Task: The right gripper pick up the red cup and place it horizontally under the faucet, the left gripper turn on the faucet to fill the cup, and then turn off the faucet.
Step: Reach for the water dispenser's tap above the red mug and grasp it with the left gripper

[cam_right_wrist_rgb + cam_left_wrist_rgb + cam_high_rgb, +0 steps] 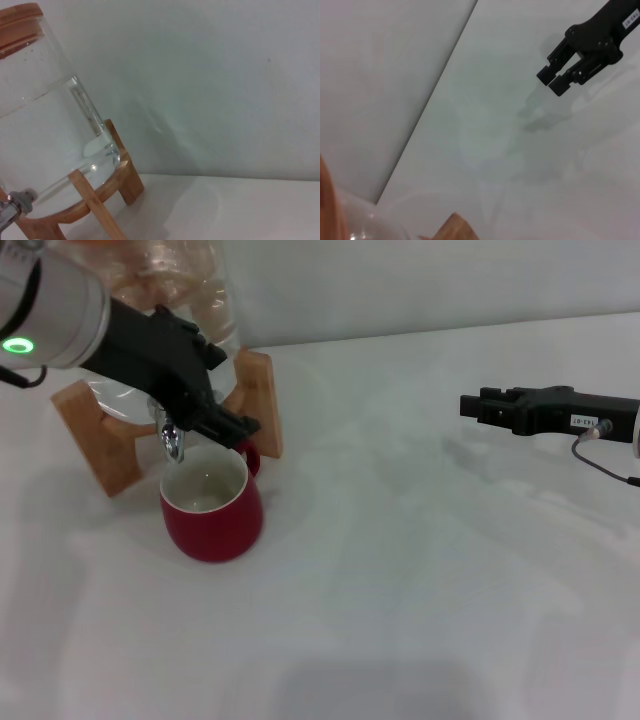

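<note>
The red cup stands upright on the white table, cream inside showing, its handle toward the stand. Just above its rim hangs the chrome faucet, spout pointing down into the cup; the same faucet shows at the edge of the right wrist view. My left gripper reaches in from the upper left and lies over the faucet's top, hiding the lever. Far to the right, my right gripper hovers above the table, part open and holding nothing; the left wrist view also shows the right gripper.
The clear water jar rests on a wooden stand behind the cup. In the right wrist view the jar is part full on its stand. White table lies between cup and right gripper.
</note>
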